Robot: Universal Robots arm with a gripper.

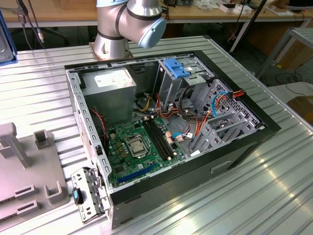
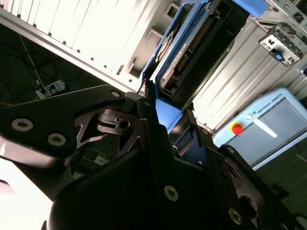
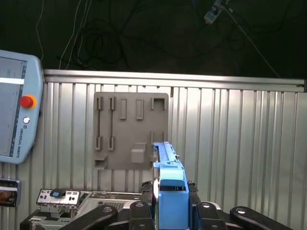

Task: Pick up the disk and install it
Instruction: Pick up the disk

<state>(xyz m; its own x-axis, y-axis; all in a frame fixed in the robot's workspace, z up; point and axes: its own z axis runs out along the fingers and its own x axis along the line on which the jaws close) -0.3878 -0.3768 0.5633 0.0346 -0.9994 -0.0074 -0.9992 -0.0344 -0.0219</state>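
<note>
In both wrist views the disk [image 3: 169, 177] stands on edge between my black fingers: a flat drive in a bright blue carrier rail. The second wrist view shows its dark connector side and blue frame [image 2: 194, 45] reaching away from the fingers. My gripper [image 3: 171, 211] [image 2: 168, 120] is shut on the disk's near end, held above the ribbed metal table [image 3: 230, 143]. In the exterior view the open computer case [image 1: 244, 142] lies on its side, with a blue-topped drive bay [image 1: 178, 68] at its far end.
A grey box with a white label [image 1: 110, 83] sits in the case beside the green board [image 1: 137, 147]. A grey fixture plate [image 3: 132, 132] [image 1: 24, 176] lies on the table. A pendant with a red button [image 3: 19, 115] lies beside it. A metal bracket [image 1: 85, 196] sticks out at the case's corner.
</note>
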